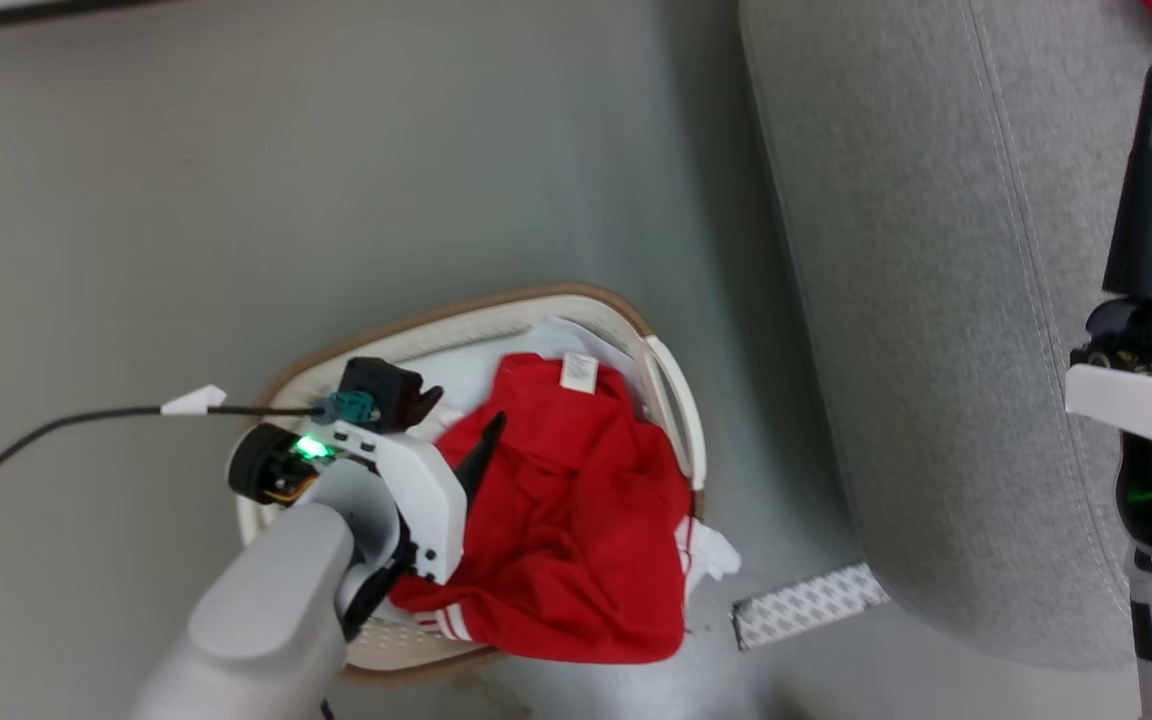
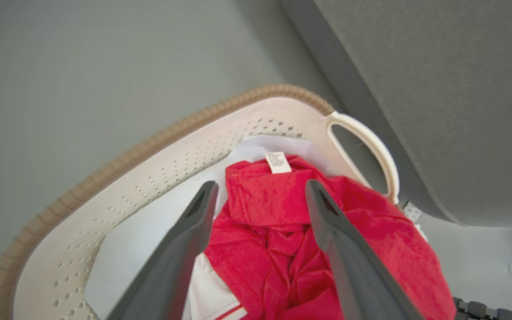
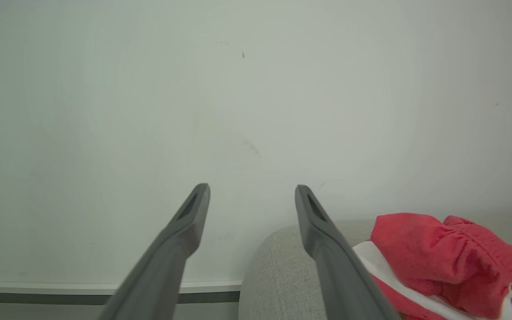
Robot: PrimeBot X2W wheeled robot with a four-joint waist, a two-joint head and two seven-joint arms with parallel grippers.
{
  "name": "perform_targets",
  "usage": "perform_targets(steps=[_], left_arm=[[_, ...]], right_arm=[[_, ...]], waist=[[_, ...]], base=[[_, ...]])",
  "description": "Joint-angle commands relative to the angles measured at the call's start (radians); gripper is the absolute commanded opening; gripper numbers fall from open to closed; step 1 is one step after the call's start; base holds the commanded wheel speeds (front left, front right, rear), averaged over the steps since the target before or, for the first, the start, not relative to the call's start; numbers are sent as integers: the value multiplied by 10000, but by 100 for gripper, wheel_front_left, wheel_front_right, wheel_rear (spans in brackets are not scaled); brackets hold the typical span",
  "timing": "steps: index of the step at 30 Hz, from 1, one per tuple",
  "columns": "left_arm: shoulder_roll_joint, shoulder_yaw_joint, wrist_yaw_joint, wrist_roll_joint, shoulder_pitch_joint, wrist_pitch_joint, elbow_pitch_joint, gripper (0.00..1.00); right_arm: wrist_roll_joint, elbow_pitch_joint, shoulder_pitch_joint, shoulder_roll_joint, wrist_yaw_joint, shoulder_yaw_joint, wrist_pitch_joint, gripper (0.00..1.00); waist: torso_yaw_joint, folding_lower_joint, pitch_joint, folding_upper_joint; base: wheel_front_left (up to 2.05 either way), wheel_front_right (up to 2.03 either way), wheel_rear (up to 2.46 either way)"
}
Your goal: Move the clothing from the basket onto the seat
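Note:
A red garment point(image 1: 566, 520) with a small white label point(image 1: 577, 372) lies heaped in the cream basket point(image 1: 476, 325), spilling over its right rim. My left gripper point(image 1: 476, 445) hangs over the basket with its fingers spread, just above the red cloth; in the left wrist view the red garment point(image 2: 274, 226) shows between the open fingers point(image 2: 194, 231), apart from them. Another red and white garment point(image 3: 442, 262) lies on the grey sofa point(image 3: 278, 262). My right gripper point(image 3: 251, 195) is open and empty above the sofa point(image 1: 916, 300), one finger point(image 1: 1151, 190) showing in the head view.
The basket stands on a grey-green floor point(image 1: 236, 200) just left of the sofa's edge. A black cable point(image 1: 56, 425) with a white tag runs to my left wrist. A patterned white strip point(image 1: 808, 602) lies on the floor by the sofa's corner. A pale wall point(image 3: 238, 111) is behind the sofa.

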Motion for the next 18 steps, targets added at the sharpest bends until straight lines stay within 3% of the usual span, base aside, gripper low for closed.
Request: perform_targets(steps=[1,10,18], left_arm=[[111,-129,10,-161,-294,45,257,100],[436,-915,11,-755,-1710,421,2301,100],[271,-2053,11,-1303,-2263,1084,3426,100]], right_arm=[[-7,-150,-213,93,-22,-63,-32,100],[320,-739,-719,346,-22,72,-32,100],[653,-761,-642,356,-22,99,-32,100]], waist=[[-791,-4,870,0],[-1599,-4,2072,0],[-1540,-4,2596,0]], base=[[0,0,0],[0,0,0],[0,0,0]])
